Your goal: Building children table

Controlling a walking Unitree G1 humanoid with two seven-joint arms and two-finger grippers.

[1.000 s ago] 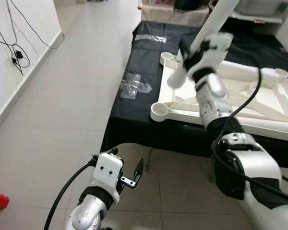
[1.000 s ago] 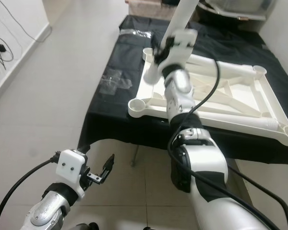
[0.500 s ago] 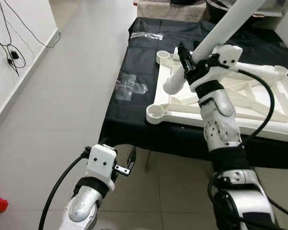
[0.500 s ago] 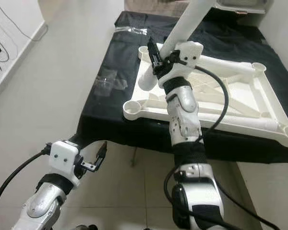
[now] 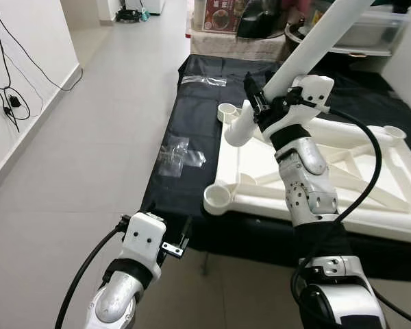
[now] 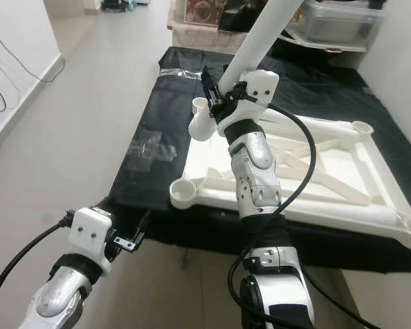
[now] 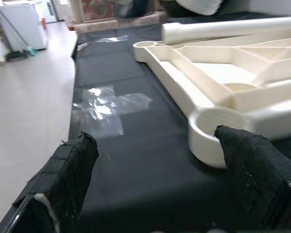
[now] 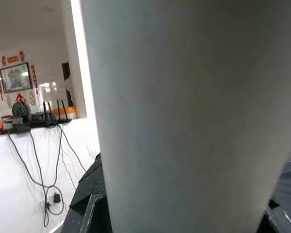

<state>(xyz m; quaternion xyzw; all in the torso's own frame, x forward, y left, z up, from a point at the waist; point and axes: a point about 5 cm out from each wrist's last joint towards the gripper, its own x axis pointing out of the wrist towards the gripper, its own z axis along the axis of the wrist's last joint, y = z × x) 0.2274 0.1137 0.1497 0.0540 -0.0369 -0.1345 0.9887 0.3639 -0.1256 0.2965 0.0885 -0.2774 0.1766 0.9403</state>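
The upturned white plastic children's table top (image 5: pixel 329 171), ribbed underneath with a round leg socket at each corner, lies on a low table draped in black cloth (image 5: pixel 192 130); everything else is placed against it. Furthest left, just off its near-left corner socket (image 5: pixel 218 198), the left gripper (image 5: pixel 180 241) hovers above the cloth's edge with its two black fingers (image 7: pixel 68 170) spread wide and nothing between them. A crumpled clear plastic wrapper (image 5: pixel 180 152) lies on the cloth beside the top's left side. Over the far-left corner socket (image 5: pixel 227 111), the right gripper (image 5: pixel 257 110) has its fingers clamped round a long white cylindrical table leg (image 5: pixel 301 51), which slants up and away with its lower end hanging just above and slightly inside that socket.

The likely trouble is alignment: the leg is tilted, so pushed down as it stands it could catch the socket rim and jam, or skid off onto the ribs. The table top is unheld, so a sideways push could slide it over the cloth towards the edge. The grip sits near the leg's lower end, so the long free length may lever it round in the fingers.
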